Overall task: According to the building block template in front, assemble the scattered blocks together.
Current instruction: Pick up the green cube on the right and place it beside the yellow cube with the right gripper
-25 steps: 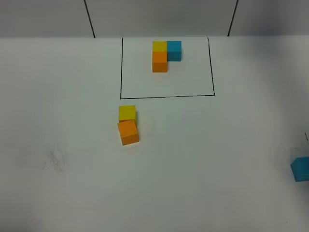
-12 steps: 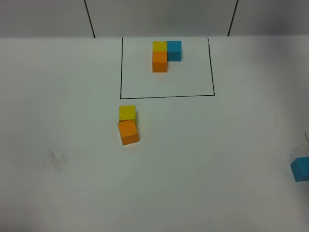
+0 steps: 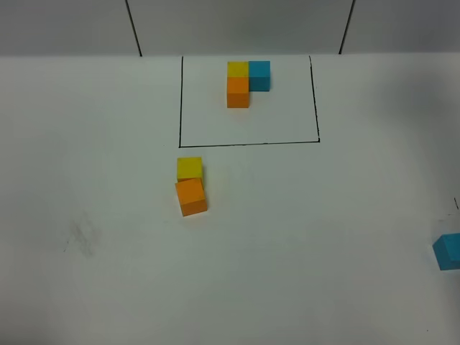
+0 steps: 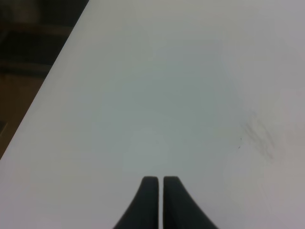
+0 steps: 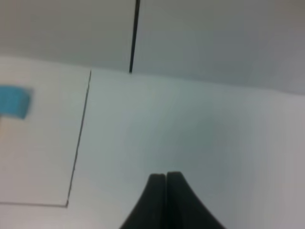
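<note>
The template point(image 3: 244, 80) is an L of yellow, blue and orange cubes inside a black drawn rectangle point(image 3: 248, 142) at the back. The loose yellow cube point(image 3: 190, 167) touches the loose orange cube point(image 3: 191, 196), which is turned a little, left of centre. The loose light blue cube point(image 3: 448, 251) lies at the right edge, partly cut off. Neither gripper shows in the high view. My left gripper point(image 4: 158, 180) is shut and empty over bare table. My right gripper point(image 5: 165, 176) is shut and empty; the template's blue cube point(image 5: 13, 101) shows blurred beside it.
The white table point(image 3: 302, 230) has a grey smudge point(image 3: 80, 237) at the left, also in the left wrist view point(image 4: 259, 136). The table's edge point(image 4: 45, 90) runs close to the left gripper. A grey back wall point(image 3: 237, 25) with black seams stands behind.
</note>
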Controlling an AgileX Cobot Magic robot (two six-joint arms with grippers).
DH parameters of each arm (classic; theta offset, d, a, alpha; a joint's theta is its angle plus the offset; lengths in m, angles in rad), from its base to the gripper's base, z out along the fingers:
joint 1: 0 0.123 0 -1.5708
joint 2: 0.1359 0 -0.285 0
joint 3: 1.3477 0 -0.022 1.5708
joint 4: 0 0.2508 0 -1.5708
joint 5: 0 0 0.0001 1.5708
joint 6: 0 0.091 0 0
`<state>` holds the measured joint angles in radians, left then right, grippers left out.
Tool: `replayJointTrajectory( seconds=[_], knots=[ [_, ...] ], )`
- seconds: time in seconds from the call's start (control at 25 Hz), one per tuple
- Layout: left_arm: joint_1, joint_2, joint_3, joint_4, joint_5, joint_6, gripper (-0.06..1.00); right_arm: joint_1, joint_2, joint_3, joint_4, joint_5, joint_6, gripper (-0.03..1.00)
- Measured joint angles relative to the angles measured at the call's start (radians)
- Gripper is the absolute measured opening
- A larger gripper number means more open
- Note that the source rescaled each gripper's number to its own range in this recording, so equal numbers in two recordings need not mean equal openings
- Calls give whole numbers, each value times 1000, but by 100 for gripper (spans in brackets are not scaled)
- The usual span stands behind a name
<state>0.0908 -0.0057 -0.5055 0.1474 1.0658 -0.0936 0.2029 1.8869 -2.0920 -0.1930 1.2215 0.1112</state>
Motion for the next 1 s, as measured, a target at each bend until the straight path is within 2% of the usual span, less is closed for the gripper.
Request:
replayJointTrajectory(
  seconds=[0.52, 0.88, 1.0],
  knots=[
    [0, 0, 0, 0, 0, 0, 0, 0, -100, 500, -1, -4, 12, 0],
    [0, 0, 0, 0, 0, 0, 0, 0, -136, 768, 1, -123, 44, 0],
    [0, 0, 0, 0, 0, 0, 0, 0, -151, 870, 3, -190, 61, 0]
  ],
)
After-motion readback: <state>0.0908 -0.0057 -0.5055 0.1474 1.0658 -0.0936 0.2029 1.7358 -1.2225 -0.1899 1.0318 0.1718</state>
